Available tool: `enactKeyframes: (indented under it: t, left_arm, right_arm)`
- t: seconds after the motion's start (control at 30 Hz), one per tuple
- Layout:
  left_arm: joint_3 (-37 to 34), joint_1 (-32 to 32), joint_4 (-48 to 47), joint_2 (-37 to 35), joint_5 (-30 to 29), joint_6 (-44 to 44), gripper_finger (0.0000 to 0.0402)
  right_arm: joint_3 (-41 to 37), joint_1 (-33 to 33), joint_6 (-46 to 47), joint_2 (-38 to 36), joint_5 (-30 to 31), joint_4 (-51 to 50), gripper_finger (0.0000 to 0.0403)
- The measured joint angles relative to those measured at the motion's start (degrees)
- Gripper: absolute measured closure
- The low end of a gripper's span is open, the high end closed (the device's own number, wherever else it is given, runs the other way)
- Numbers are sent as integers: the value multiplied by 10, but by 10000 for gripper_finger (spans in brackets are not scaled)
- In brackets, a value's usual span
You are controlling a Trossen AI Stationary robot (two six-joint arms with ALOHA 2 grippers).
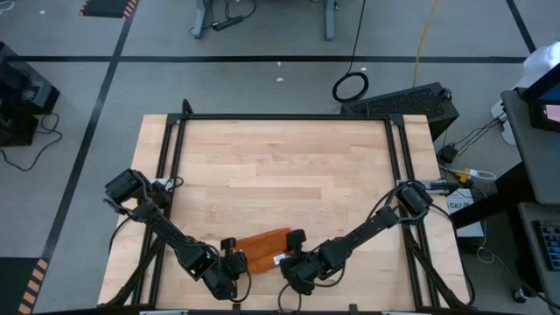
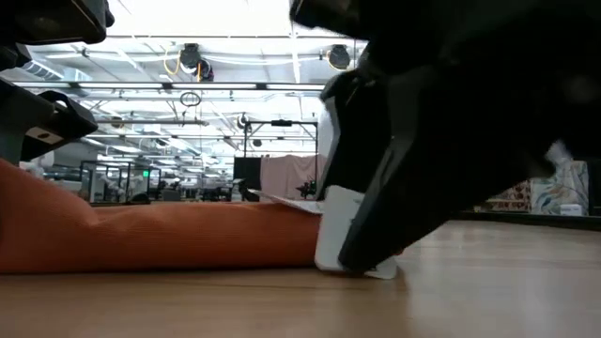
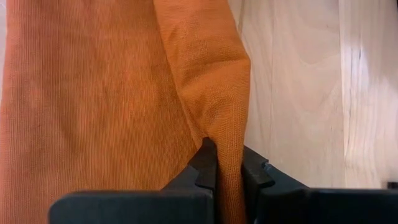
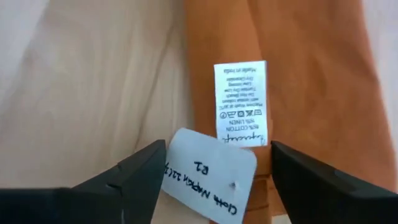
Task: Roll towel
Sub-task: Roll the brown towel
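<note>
The burnt-orange towel (image 1: 262,248) lies as a narrow bundle on the wooden table (image 1: 280,175), near its near edge. In the low view the towel (image 2: 160,235) rests flat on the wood. My left gripper (image 1: 229,259) is at its left end, shut on the cloth. My right gripper (image 1: 291,256) is at its right end. There its fingers stand open (image 4: 217,180) on either side of a white care label (image 4: 240,102) and a white paper tag (image 4: 211,180). I see no touch there. My left gripper pinches a raised fold of the towel (image 3: 227,143) between its two fingers (image 3: 202,165), at the bundle's left end. The fingers come slanting down from the near left. The rest of the towel lies slack on the table.
A black frame (image 1: 284,117) runs around the tabletop, with rails along both sides. The table's near edge lies close behind both grippers. Bare wood stretches toward the far edge.
</note>
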Motion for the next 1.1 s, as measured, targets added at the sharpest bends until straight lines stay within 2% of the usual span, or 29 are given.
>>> enactKeyframes:
  t: [0.2, 0.33, 0.43, 0.53, 0.63, 0.77, 0.9, 1.0, 1.1]
  left_arm:
    - [0, 0, 0, 0, 0, 2, 377]
    - [0, 0, 2, 0, -7, 6, 377]
    - [0, -5, 6, 0, -47, -19, 372]
    - [0, -13, 5, 0, -51, -20, 344]
    - [0, -25, -1, 0, -55, -20, 293]
    - [0, -43, -40, -13, -60, -33, 214]
    - [0, -61, -59, -46, -95, -46, 153]
    - [0, -80, -33, -63, -154, -33, 128]
    - [0, -104, 32, -55, -217, 20, 122]
  right_arm:
    - [1, -9, 9, 9, -22, 1, 177]
    - [2, -17, 33, 12, -48, 1, 237]
    - [2, -27, 59, 11, -82, -1, 293]
    - [3, -40, 94, 11, -136, -1, 349]
    - [3, -48, 102, 11, -185, 0, 388]
    - [2, -61, 123, 12, -258, 0, 382]
    - [1, -82, 153, 13, -337, 1, 375]
    - [1, -100, 168, 14, -384, 5, 383]
    - [0, -118, 175, 15, -414, 8, 386]
